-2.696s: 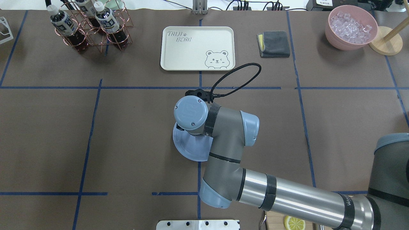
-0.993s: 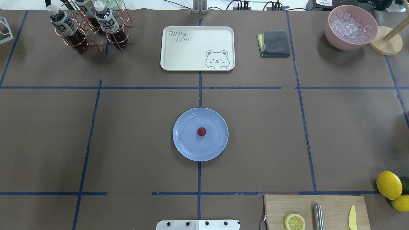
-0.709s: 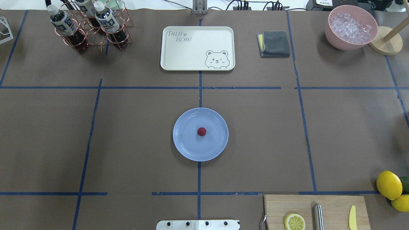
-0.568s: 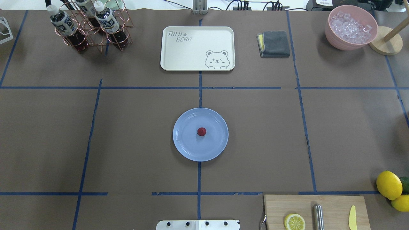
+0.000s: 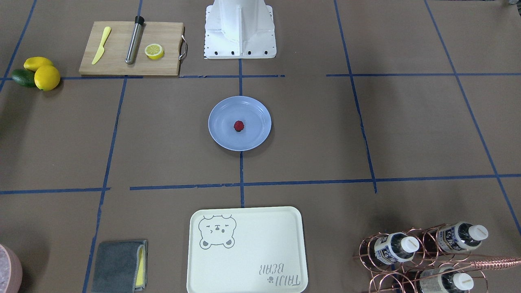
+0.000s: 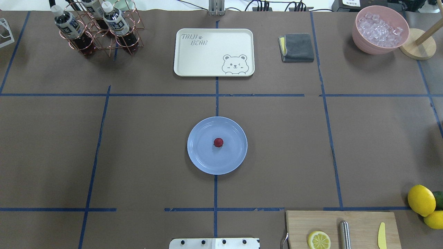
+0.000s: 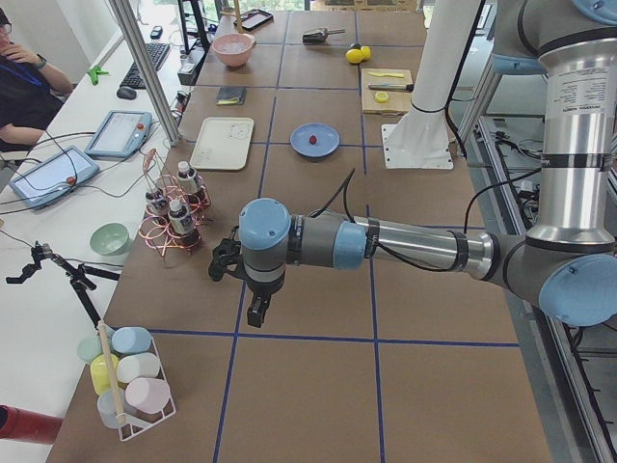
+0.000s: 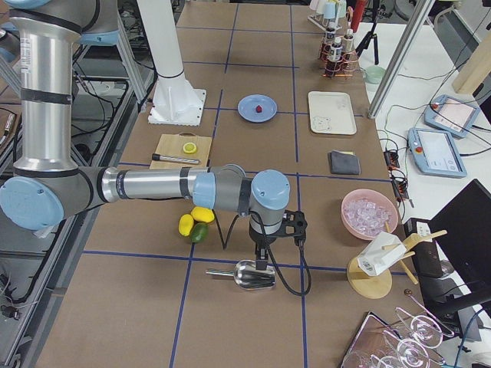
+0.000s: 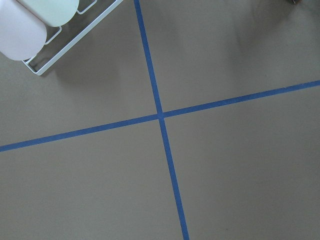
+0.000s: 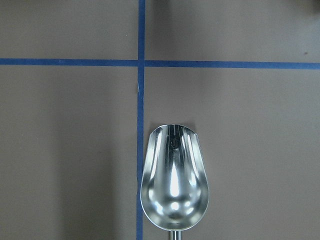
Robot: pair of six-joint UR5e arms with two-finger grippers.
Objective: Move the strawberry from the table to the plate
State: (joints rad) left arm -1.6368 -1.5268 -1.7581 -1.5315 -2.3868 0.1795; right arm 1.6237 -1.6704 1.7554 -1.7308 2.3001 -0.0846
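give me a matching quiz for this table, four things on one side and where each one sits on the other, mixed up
Things:
1. strawberry
2. lemon half
3. ice cubes
4. metal scoop

Places:
A. in the pink bowl
B. on the wooden cutting board
C. on the blue plate
D. straight on the table

Pairs: 1-C, 2-B, 3-A, 4-D

I read the tiny strawberry (image 6: 218, 142) as dark red, the round glossy plate (image 6: 204, 159) as light blue. The paper-covered tabletop (image 6: 145, 145) is brown with a blue tape grid (image 6: 215, 193); the rectangular tray (image 6: 207, 55) is cream with a grey bear outline (image 6: 234, 64).
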